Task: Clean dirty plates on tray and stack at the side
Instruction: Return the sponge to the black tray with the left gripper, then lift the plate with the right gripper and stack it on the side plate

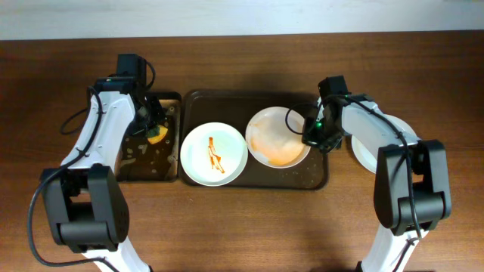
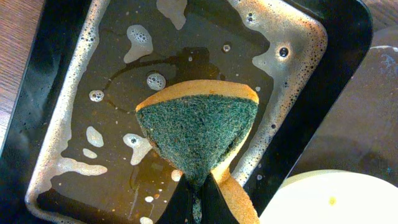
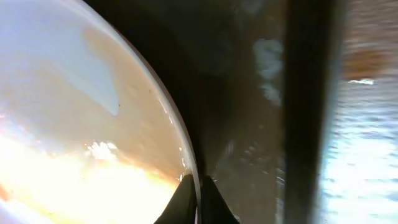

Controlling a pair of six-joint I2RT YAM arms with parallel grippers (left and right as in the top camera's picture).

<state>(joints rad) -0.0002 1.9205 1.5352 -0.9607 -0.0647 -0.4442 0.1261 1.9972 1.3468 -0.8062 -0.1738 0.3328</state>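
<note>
Pinched the sponge (image 2: 198,127) in the left gripper (image 2: 198,194), soapy tray (image 2: 46,93) right below. Clamped the smeared plate (image 3: 81,130) by its rim in the right gripper (image 3: 199,196), brown tray (image 3: 239,124) underneath.

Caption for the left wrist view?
Left gripper holds the sponge over the soapy black tray, a plate at lower right.

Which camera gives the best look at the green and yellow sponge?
The left wrist view: the green and yellow sponge is mid-frame, pinched in the left gripper above the soapy black tray. Overhead shows only a small yellow speck. The right wrist view misses it.
</note>
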